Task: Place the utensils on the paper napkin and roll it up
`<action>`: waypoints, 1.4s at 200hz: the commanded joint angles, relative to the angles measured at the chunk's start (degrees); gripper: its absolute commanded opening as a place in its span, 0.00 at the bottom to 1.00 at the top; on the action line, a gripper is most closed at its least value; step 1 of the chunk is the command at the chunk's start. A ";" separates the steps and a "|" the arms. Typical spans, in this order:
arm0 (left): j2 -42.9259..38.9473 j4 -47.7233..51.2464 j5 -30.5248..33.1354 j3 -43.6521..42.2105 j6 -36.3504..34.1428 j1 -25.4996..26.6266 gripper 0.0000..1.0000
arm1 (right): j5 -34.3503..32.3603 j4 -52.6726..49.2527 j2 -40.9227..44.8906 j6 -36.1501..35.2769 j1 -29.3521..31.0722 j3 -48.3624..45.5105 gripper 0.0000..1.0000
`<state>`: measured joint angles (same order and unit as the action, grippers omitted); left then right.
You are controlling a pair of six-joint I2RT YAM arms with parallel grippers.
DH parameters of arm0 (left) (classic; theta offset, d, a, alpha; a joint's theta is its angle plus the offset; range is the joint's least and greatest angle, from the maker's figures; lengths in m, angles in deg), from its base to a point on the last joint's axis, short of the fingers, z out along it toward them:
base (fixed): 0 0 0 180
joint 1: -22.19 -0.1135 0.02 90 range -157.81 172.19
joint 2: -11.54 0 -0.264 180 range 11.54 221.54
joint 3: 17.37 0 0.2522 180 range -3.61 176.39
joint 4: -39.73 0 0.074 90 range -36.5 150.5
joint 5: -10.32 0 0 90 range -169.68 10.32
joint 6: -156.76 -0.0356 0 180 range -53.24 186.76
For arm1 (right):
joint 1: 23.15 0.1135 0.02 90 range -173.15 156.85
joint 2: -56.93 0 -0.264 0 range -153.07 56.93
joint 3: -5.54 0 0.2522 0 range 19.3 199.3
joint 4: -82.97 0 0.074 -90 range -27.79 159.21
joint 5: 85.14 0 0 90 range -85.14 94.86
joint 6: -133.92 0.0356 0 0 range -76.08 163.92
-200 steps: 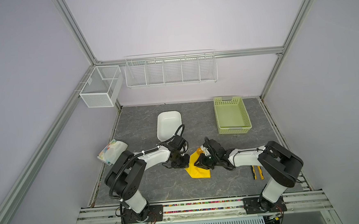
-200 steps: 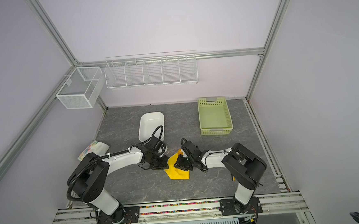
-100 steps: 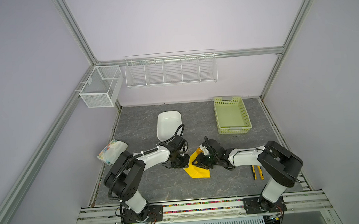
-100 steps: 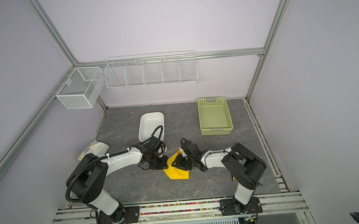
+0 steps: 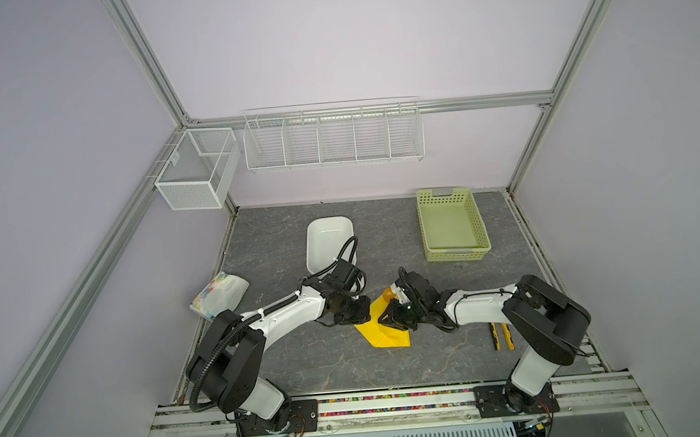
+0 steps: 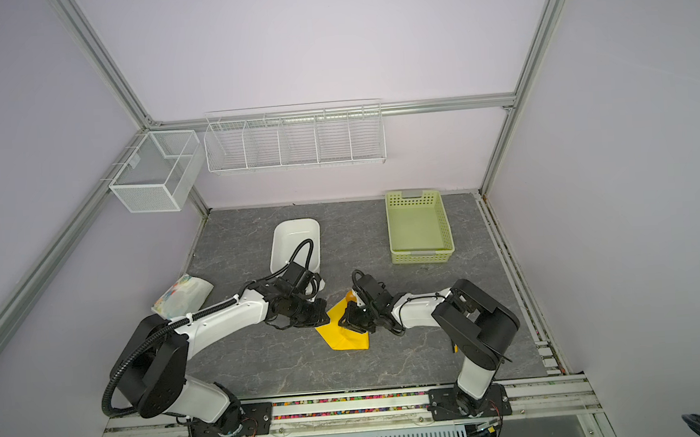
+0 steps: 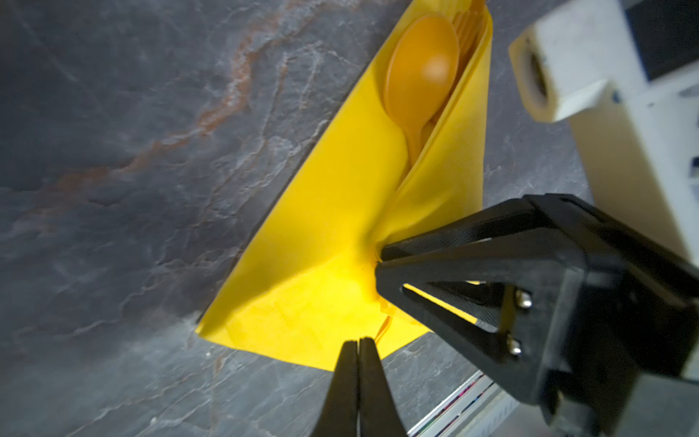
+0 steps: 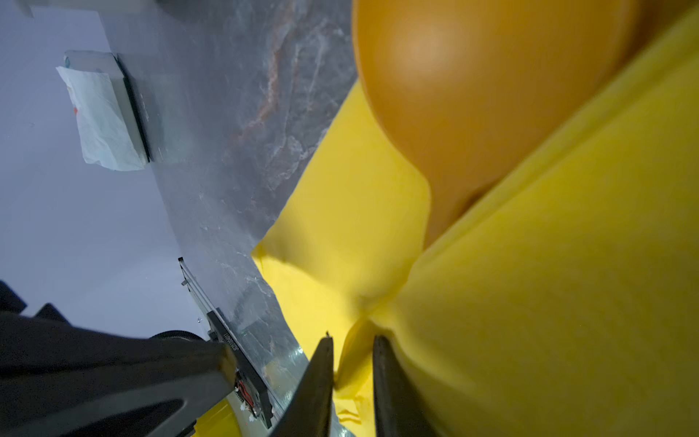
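The yellow paper napkin point(image 5: 384, 336) point(image 6: 344, 338) lies folded over the utensils at mid-table. An orange spoon point(image 7: 421, 72) point(image 8: 472, 94) shows its bowl at the fold's open far end point(image 5: 387, 295), with fork tines point(image 7: 467, 26) beside it; their handles are hidden under the paper. My right gripper point(image 8: 351, 340) point(image 7: 378, 261) point(image 5: 390, 319) is shut on a gathered pinch of the napkin's upper layer point(image 7: 435, 181). My left gripper point(image 7: 358, 341) point(image 5: 366, 318) point(image 6: 326, 318) is shut on nothing, its tips at the napkin's near-left edge.
A white tub point(image 5: 329, 245) stands behind the left arm and a green basket point(image 5: 453, 230) at the back right. A printed packet point(image 5: 220, 300) lies by the left wall. Yellow-and-black pliers point(image 5: 501, 335) lie beside the right arm. Wire racks point(image 5: 333, 135) hang on the back wall.
My right gripper's jaws have narrowed onto the napkin fold. The left arm's elbow has swung out to the left and nearer the front; the napkin has stayed about where it was.
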<state>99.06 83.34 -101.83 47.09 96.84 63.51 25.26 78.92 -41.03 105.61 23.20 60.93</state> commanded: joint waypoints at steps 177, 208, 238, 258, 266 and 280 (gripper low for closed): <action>4.00 -18.61 -2.61 -8.38 12.76 5.70 0.00 | -1.50 -4.89 -0.18 1.28 0.39 -0.54 0.28; 4.06 -19.11 -0.60 -9.12 15.14 5.70 0.00 | -1.51 -5.24 -0.05 1.15 0.34 -0.61 0.28; 3.62 -18.70 0.91 -9.98 16.15 5.70 0.00 | -1.59 -5.23 0.04 1.07 0.37 -0.68 0.28; 3.33 -17.57 1.84 -10.42 16.08 5.70 0.00 | -1.50 -5.31 -0.05 1.06 0.32 -0.72 0.28; 3.26 -17.46 2.01 -10.59 16.02 5.70 0.00 | -1.53 -5.38 -0.05 1.06 0.39 -0.67 0.29; 3.39 -17.43 1.94 -10.88 16.07 5.70 0.00 | -1.51 -5.32 -0.05 0.98 0.35 -0.73 0.30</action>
<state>102.67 65.46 -102.05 37.32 112.01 69.18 25.09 77.61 -40.39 105.43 23.15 61.21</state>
